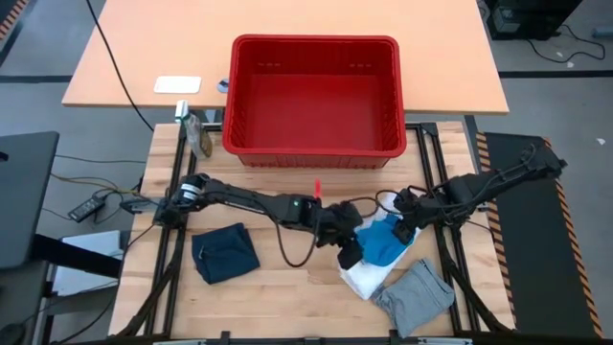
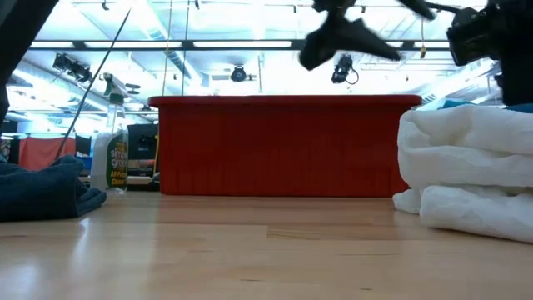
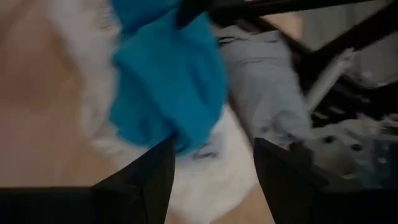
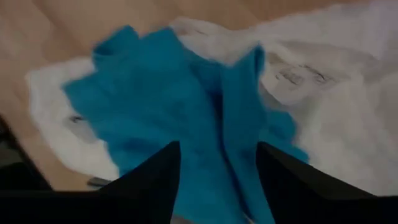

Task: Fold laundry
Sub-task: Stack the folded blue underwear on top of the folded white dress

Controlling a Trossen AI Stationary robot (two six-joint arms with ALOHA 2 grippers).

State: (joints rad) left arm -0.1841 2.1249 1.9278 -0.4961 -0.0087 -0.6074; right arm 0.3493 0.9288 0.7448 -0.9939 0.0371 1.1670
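High view: a bright blue cloth (image 1: 383,240) lies on the white crinkly cloth (image 1: 362,278) at lower centre-right of the worktop (image 1: 287,297), the grey cloth (image 1: 414,297) just beside, the navy cloth (image 1: 225,253) lower left.

The left gripper (image 1: 349,251) and right gripper (image 1: 406,230) flank the blue cloth.

Wrist views: both jaws stand apart, holding nothing.

I see a big red plastic basket (image 1: 315,96) with slatted walls at the far edge of the pale wooden counter (image 1: 287,287). Left of the basket stands a clear spray bottle (image 2: 111,150); a flat white pad (image 1: 177,84) lies farther left.
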